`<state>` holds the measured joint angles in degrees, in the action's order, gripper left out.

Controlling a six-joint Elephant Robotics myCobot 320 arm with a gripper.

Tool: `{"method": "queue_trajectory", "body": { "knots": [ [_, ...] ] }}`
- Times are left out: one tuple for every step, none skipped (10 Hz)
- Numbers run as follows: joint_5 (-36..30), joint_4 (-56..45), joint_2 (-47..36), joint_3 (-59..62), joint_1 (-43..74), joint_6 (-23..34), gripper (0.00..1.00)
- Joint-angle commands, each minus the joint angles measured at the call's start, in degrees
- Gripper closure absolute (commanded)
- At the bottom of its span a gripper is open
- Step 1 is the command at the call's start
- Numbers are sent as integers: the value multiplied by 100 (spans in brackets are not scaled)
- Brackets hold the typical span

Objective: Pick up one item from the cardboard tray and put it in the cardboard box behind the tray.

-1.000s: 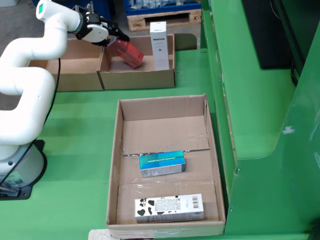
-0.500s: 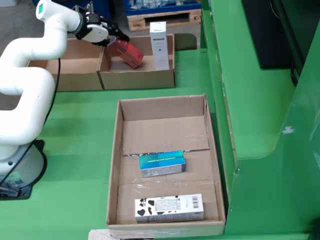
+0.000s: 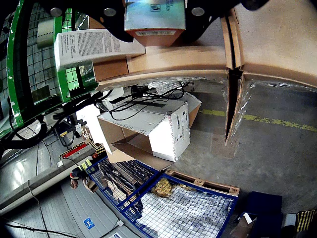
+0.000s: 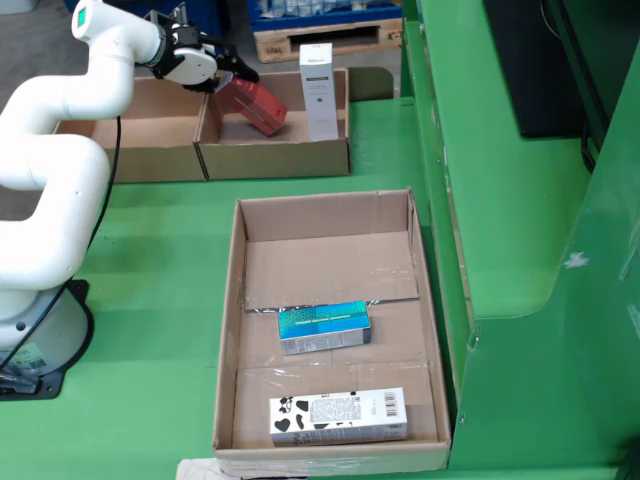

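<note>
In the fixed overhead view, my gripper (image 4: 232,82) is shut on a red box (image 4: 256,106), which hangs tilted inside the cardboard box (image 4: 275,158) behind the tray. A tall white carton (image 4: 318,90) stands upright at that box's right end, close to the red box. The view riding on the gripper shows the red box's end (image 3: 154,20) between the black fingers of my gripper (image 3: 154,15), with the white carton (image 3: 94,47) to its left. The cardboard tray (image 4: 330,215) in front holds a teal box (image 4: 324,327) and a white box with black patches (image 4: 338,415).
A second cardboard box (image 4: 140,150) adjoins the target box on its left in the overhead view. My white arm (image 4: 60,120) curves up from its base at the left. A raised green structure (image 4: 500,200) walls the tray's right side.
</note>
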<state>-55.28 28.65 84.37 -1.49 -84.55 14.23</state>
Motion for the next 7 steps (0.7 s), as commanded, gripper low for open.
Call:
{"method": "queue_trajectory", "body": {
  "knots": [
    [63,69,-176,149,-34,44,40],
    [63,69,-176,149,-34,46,30],
    [62,69,-176,149,-34,117,20],
    [62,69,-176,149,-34,155,10],
    [63,69,-176,149,-34,190,0],
    [63,69,-176,149,-34,228,0],
    [63,69,-176,149,-34,326,0]
  ]
}}
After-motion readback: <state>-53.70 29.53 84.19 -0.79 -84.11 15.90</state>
